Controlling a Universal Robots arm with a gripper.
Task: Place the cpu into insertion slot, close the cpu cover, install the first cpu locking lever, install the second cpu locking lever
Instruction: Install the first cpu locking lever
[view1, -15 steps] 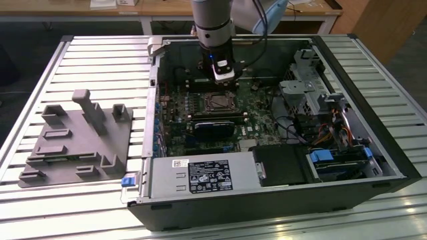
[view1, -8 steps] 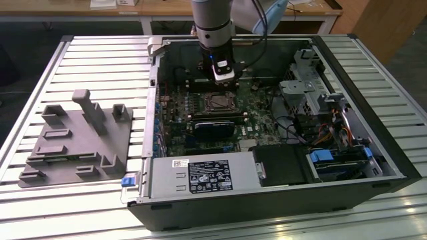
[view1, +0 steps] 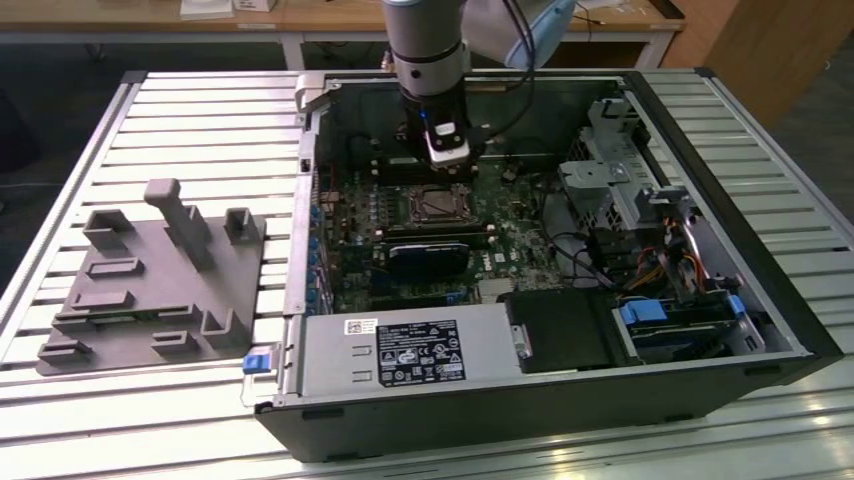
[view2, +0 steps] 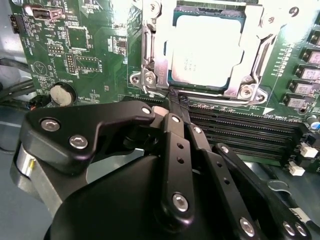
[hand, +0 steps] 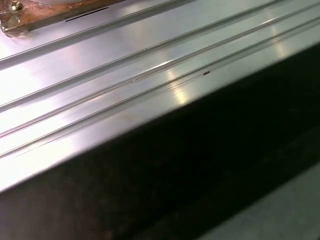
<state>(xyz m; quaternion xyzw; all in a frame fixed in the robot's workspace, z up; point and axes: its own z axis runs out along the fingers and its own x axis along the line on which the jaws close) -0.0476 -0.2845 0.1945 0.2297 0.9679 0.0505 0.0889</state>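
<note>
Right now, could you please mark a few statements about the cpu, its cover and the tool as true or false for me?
1. The cpu sits in the insertion slot. True.
2. The cpu cover stands raised, clear of the chip. False: it lies flat, framing the cpu.
3. The tool hangs over the grey fixture outside the computer case. False: it is inside the case, right at the socket's edge.
4. The grey fixture stands on the table, to the exterior view's left of the case. True.
</note>
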